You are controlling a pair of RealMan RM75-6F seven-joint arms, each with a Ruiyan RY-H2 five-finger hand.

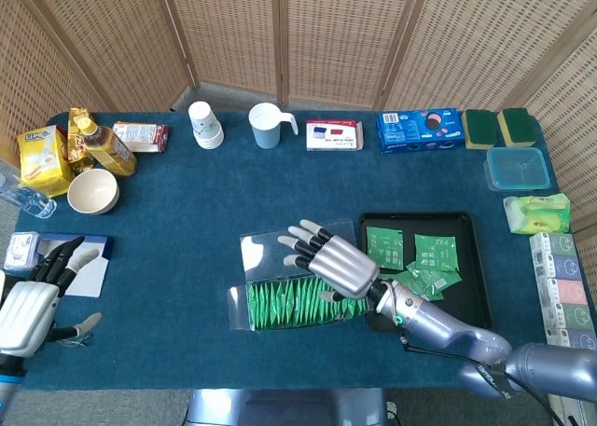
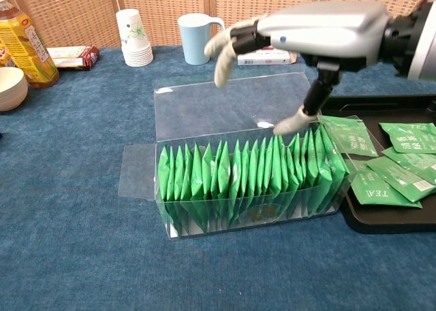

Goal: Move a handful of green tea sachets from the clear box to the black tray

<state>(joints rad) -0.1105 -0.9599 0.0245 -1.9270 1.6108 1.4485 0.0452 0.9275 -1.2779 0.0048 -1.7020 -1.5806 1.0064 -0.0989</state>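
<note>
My right hand (image 1: 338, 263) has a smooth silver-grey metal back, ribbed where the fingers (image 2: 221, 60) begin; those fingers run black at the middle and end in pale cream tips; its forearm (image 1: 438, 325) is glossy silver-blue with a thin black cable along it; my left hand (image 1: 28, 307) shows a white ridged shell, black fingers, whitish tips.

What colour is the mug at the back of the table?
Pale blue mug, clearest in the chest view.
</note>
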